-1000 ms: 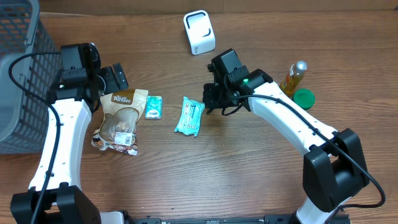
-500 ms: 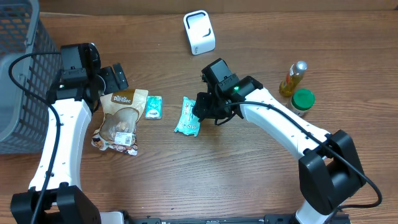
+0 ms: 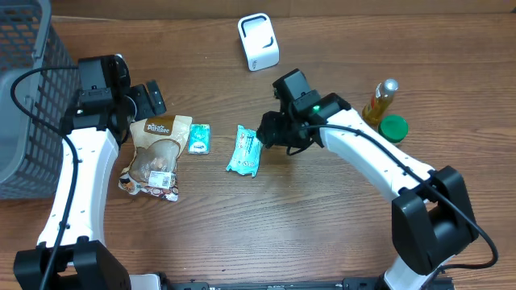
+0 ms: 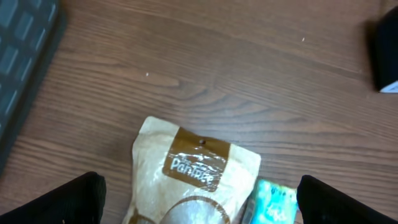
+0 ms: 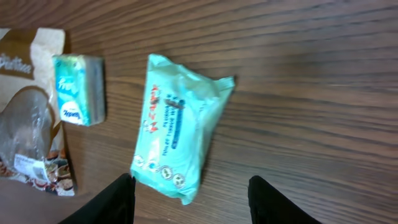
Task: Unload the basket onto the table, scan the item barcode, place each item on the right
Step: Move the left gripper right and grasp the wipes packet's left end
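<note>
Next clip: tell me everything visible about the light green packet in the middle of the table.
The light green packet is a soft, crinkled plastic pouch, sealed at its ends, with red and dark print too small to read. It lies flat and slightly askew on the wooden table, apart from the small teal pack beside it. Nothing holds it: the right gripper hangs open over one end, a finger on either side, apparently not touching.
</note>
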